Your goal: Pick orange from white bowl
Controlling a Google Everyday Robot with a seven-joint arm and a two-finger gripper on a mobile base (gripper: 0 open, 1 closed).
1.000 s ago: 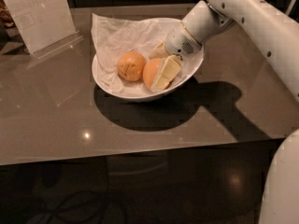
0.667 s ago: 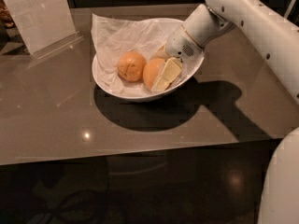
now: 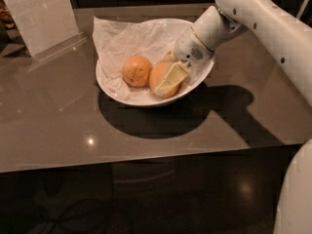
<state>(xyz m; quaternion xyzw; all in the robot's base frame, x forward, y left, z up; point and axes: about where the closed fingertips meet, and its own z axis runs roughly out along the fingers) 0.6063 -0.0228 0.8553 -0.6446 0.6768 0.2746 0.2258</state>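
The white bowl stands at the middle back of the table, lined with crumpled white paper. Two oranges lie in it side by side. The smooth pale orange is the right one. The darker, dimpled one is to its left. My gripper reaches down into the bowl from the right. Its fingers straddle the pale orange, one finger flat against the near side and the other behind it. The orange rests in the bowl.
A clear sign holder with a white sheet stands at the back left. The glossy grey table ends at a front edge low in view. My white arm crosses the right side above the table.
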